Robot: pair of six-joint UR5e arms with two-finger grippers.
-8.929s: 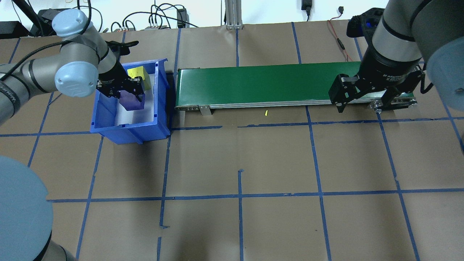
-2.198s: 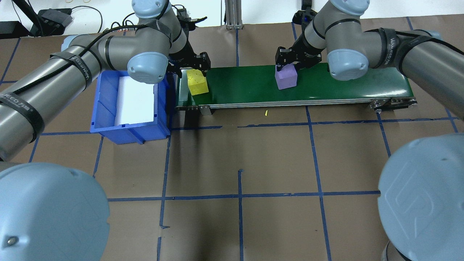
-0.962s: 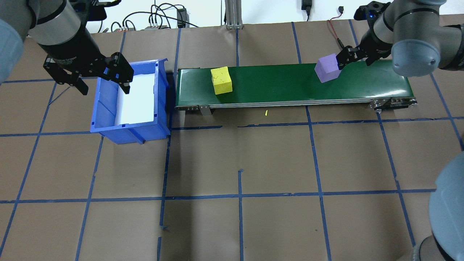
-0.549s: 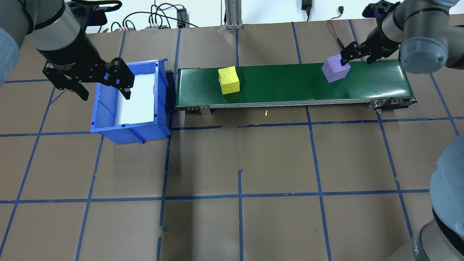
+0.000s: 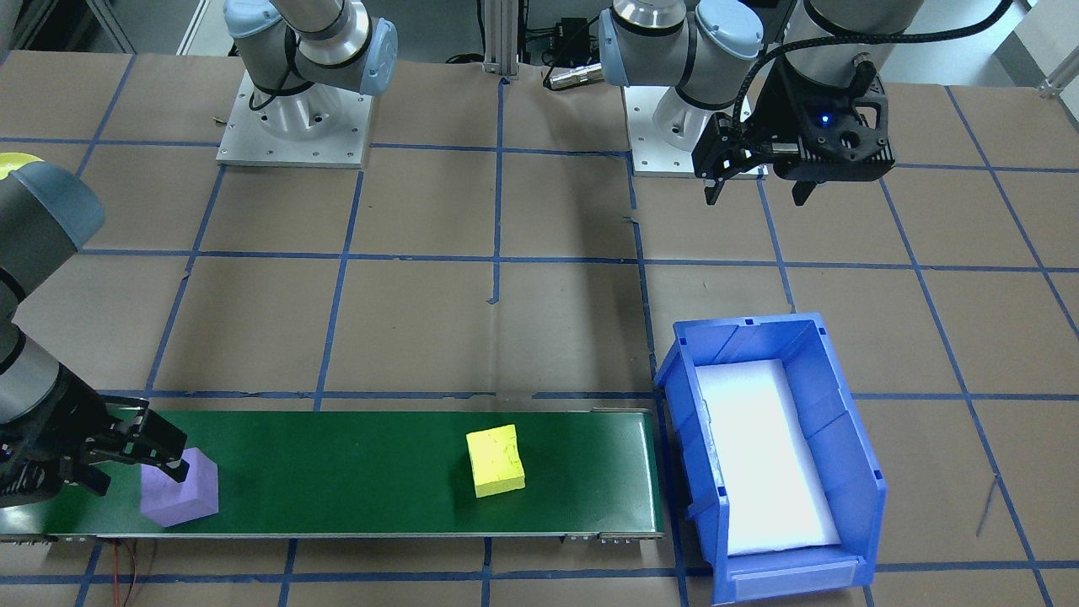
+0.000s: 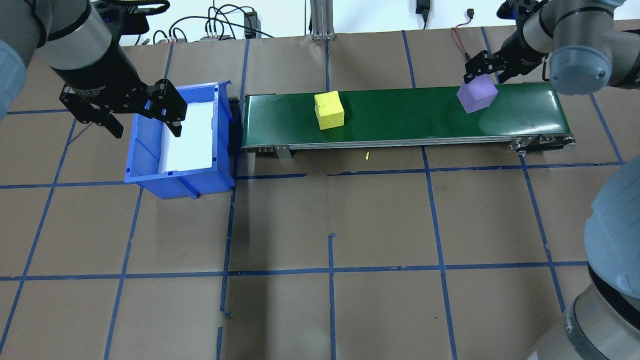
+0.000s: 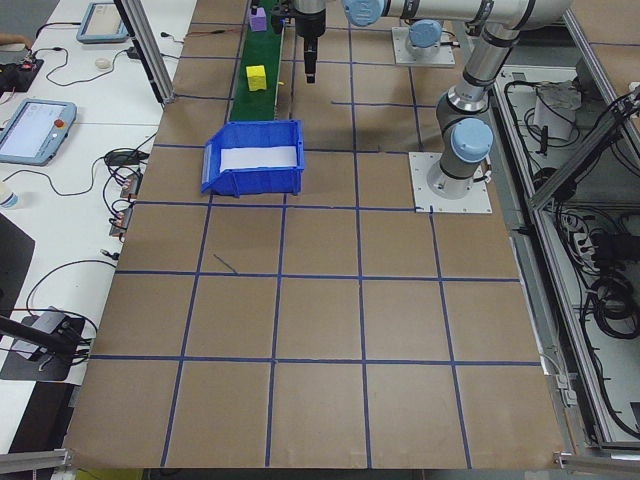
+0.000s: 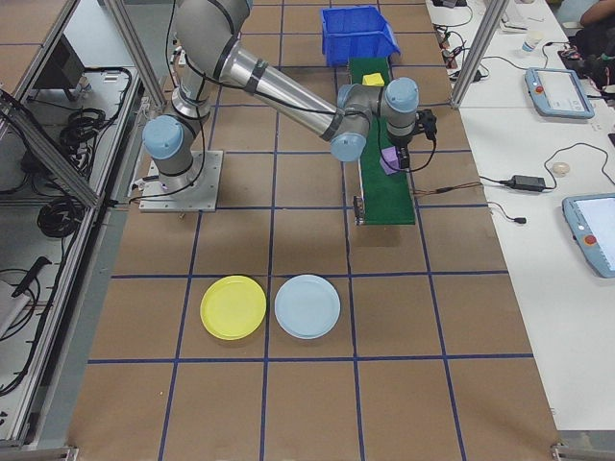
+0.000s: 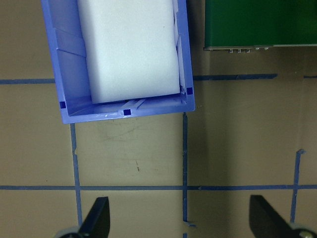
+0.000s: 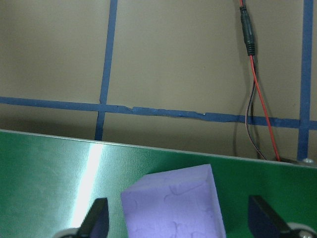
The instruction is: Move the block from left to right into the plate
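I saw the belt (image 6: 400, 117) running across the far side of the table (image 6: 320, 225), with the blue bin (image 6: 150, 165) at its left end, holding only a white pad. My right arm's own elbow joint blocked the near right corner in the overhead view, and neither plate appeared there; only the right side view showed a yellow plate (image 8: 233, 307) and a blue plate (image 8: 307, 305) lying side by side on the table, well apart from the belt.

The purple block (image 6: 477, 95) sat tilted near the belt's right end. The right gripper (image 6: 487, 62) was just behind it, fingers spread wide in the wrist view with the block between and below them; I could not tell whether a finger touched it. The yellow block (image 6: 329, 110) lay free on the belt left of middle.

The left gripper (image 6: 120, 107) hung high over the bare table on the near side of the bin, fingers wide apart and holding nothing.
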